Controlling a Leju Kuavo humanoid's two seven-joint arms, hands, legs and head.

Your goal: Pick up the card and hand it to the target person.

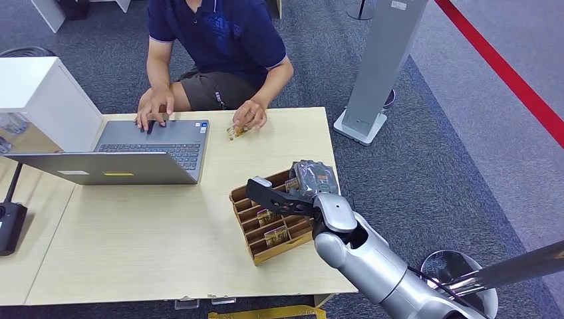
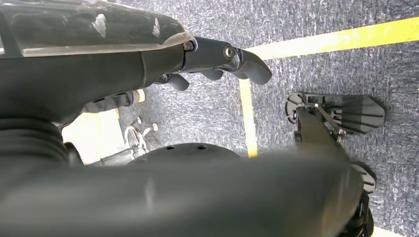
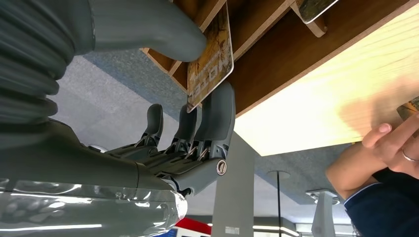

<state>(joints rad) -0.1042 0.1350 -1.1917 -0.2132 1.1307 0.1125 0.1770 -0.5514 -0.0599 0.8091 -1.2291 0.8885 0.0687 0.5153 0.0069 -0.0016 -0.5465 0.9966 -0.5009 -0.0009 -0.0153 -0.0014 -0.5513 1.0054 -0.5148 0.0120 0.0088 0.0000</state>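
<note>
From the head view, your right robot hand (image 1: pixel 302 189) is hovering over the wooden card rack (image 1: pixel 266 229) on the worktop (image 1: pixel 133 239), opposite the seated person (image 1: pixel 219 46). At the left wrist, your left robot hand (image 2: pixel 217 61) is hanging over carpet, fingers curled on nothing. At the right wrist, you are holding thumb and fingers open around a card, just at the rack.

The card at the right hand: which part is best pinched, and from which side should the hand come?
The card stands on edge in a slot of the wooden rack, so only its free upper edge is reachable. That edge is best pinched across the flat faces, coming from above the rack. The right hand is placed to do this, thumb toward one face and a finger toward the other.
</note>
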